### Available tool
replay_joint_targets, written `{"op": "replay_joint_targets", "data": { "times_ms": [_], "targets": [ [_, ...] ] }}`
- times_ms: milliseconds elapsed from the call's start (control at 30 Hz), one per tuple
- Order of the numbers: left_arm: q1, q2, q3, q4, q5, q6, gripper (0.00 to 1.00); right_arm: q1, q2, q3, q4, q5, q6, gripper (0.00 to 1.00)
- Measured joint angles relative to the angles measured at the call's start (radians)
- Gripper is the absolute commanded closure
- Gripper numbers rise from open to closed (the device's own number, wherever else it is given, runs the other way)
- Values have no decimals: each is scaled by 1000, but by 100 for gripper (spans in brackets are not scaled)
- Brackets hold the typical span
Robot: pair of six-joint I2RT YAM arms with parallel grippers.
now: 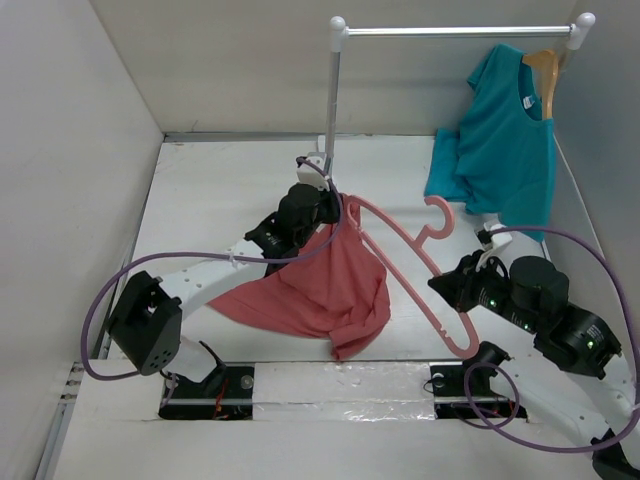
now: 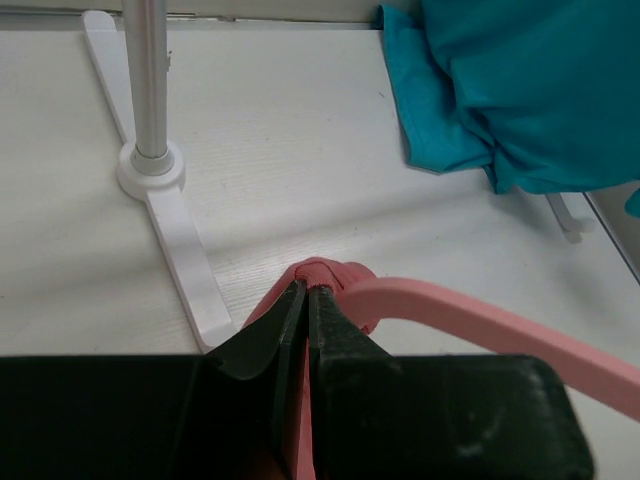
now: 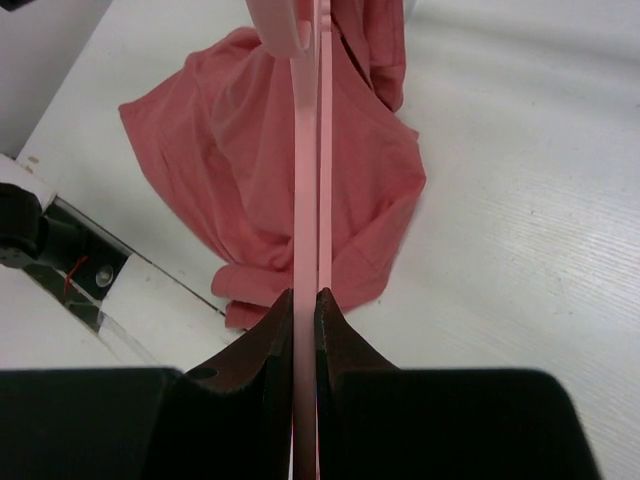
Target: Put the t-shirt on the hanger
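salmon t-shirt point(image 1: 320, 288) pinched at a bunched fold between the closed fingers of the left gripper point(image 2: 304, 292), lifted there and draped down onto the table point(image 1: 215, 190), pink hanger point(image 1: 410, 262) clamped edge-on in the right gripper point(image 3: 305, 297), its far end held against the pinched cloth

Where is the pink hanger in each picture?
Top external: the pink hanger slants across the middle, with its hook at the upper right.
Left wrist: one curved arm of the hanger shows at the lower right.
Right wrist: the hanger is seen edge-on, as thin strips running up the centre.
Shared landmark: the salmon-red t-shirt is next to the hanger in every view.
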Motion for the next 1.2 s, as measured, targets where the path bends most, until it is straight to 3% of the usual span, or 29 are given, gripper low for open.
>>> {"op": "replay_joint_targets", "data": {
  "times_ms": [467,800,967,1200],
  "targets": [
    [-8,-13,42,-45,13,33,100,0,30,-67,61,-50,12,100],
    [-38,-246,-18,-76,40,25,100,4,142,-69,227,-11,10,100],
    [-61,-302,-17,-79,85,19,100,67,253,-37,351,37,5,100],
    [-216,-302,69,-143,56,66,100,238,396,16,528,183,-24,100]
  ]
}}
